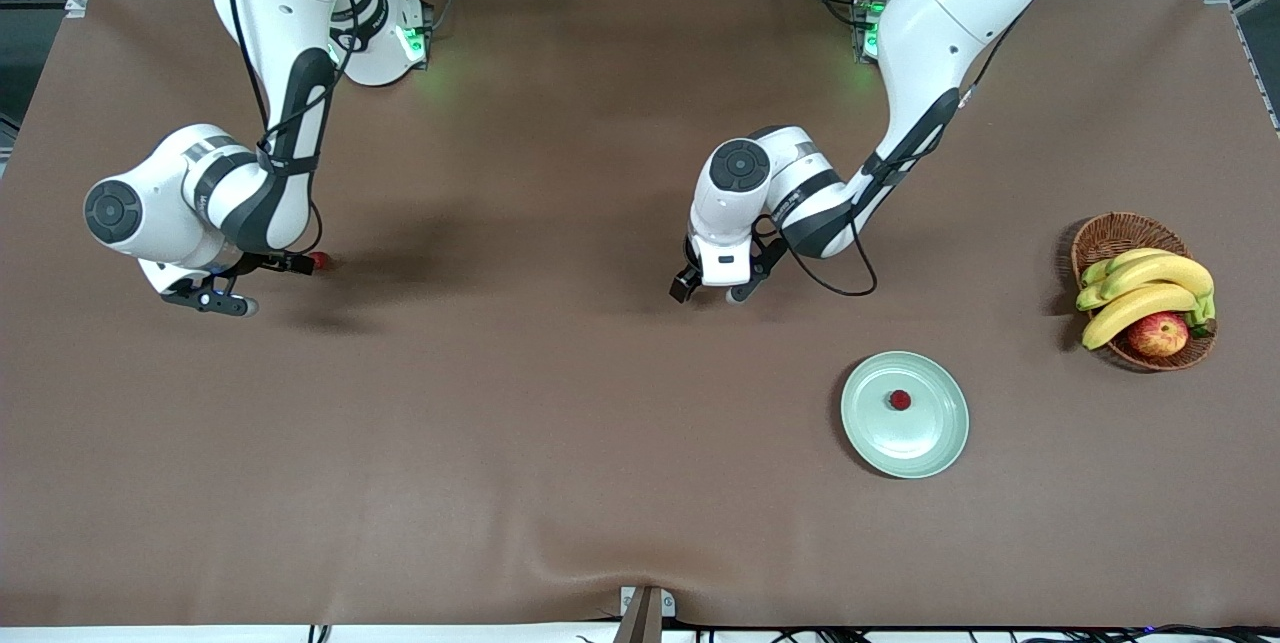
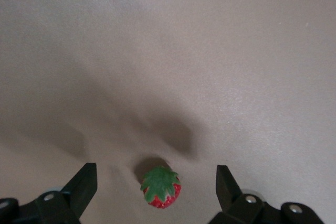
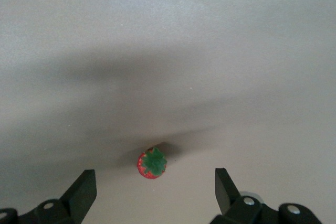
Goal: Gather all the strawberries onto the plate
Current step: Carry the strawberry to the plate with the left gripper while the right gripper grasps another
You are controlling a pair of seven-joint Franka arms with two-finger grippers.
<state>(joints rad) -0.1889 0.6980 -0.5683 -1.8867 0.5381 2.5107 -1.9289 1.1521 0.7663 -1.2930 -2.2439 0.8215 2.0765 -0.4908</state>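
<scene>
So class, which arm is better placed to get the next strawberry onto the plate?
Left. Each arm's jaws stand open around a strawberry, but the left arm, over its berry, is close to the plate; the right arm, over its berry, is toward its own end of the table.

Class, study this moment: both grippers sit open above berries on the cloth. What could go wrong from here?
1. The strawberry lies centred between the left gripper fingers; closing too hard may squash it.
2. The right gripper is still well above its strawberry; it might close too soon.
3. A dropped berry could knock the strawberry on the plate toward the shallow rim.
</scene>
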